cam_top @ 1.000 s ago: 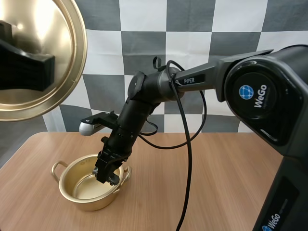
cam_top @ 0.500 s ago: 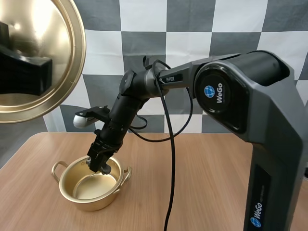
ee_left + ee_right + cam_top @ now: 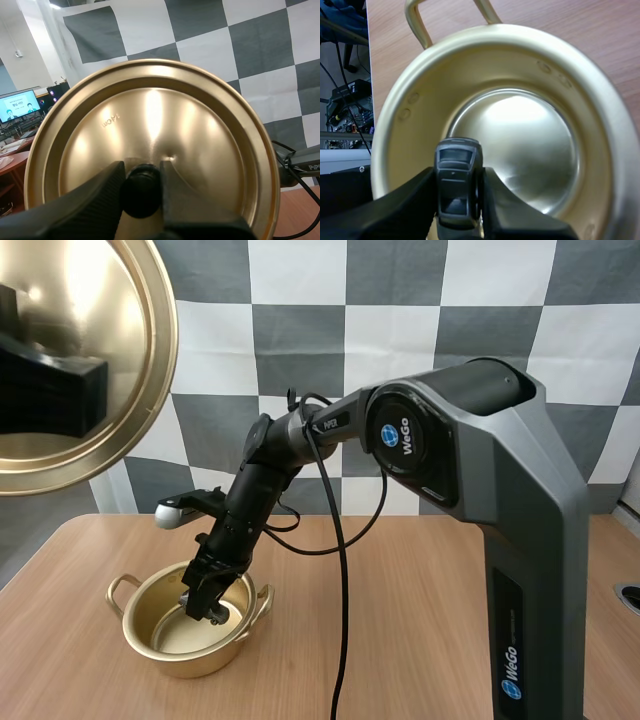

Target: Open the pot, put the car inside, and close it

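The right end effector (image 3: 457, 172) is clamped on the car (image 3: 456, 182), a small dark toy pinched upright between the two fingers (image 3: 412, 202), which stand only as far apart as the car is wide. In the right wrist view the car hangs over the open mouth of the pot (image 3: 602, 150), above its shiny bare floor. I cannot tell if the car touches the metal. From the high view the right end effector (image 3: 205, 605) has its tips dipped below the rim of the pot (image 3: 160, 652).

The left end effector (image 3: 141, 172) is closed tight on the black knob (image 3: 141, 195) of the lid (image 3: 150, 120), one finger on each side of it. In the high view the lid (image 3: 90, 360) is held up high, well clear of the pot, over the counter's far left corner, its face tilted.

The counter (image 3: 430, 600) is pale wood. The pot sits on it near the left edge, toward the front, with a loop handle (image 3: 120, 590) on its left side.
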Robot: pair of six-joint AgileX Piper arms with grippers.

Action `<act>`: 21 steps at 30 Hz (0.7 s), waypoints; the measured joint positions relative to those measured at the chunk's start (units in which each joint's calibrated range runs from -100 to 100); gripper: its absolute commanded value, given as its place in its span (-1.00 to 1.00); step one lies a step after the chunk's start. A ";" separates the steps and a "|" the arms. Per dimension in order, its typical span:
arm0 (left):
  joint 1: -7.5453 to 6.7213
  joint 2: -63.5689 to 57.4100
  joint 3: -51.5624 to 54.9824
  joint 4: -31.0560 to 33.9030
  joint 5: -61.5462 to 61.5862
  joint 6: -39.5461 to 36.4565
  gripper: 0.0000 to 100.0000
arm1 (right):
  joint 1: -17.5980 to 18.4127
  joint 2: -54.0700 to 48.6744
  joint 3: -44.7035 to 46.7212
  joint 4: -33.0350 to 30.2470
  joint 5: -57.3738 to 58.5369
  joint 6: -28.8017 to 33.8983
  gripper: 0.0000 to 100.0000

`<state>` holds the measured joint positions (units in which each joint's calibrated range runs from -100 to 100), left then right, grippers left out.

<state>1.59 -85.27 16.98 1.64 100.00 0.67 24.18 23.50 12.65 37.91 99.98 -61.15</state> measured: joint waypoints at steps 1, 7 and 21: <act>0.00 0.00 0.00 0.00 0.00 0.00 -1.00 | 0.00 0.57 0.00 0.11 -0.80 -0.35 -1.00; 0.00 0.00 0.00 0.00 0.00 0.00 -1.00 | 0.07 2.26 -0.31 0.26 -3.32 -0.67 -1.00; 0.00 0.00 0.00 0.00 0.00 0.09 -1.00 | 3.58 4.58 -6.50 0.49 -0.05 0.09 -1.00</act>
<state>1.59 -85.27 16.98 1.64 100.00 0.76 27.75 28.07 6.14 38.40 99.93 -61.06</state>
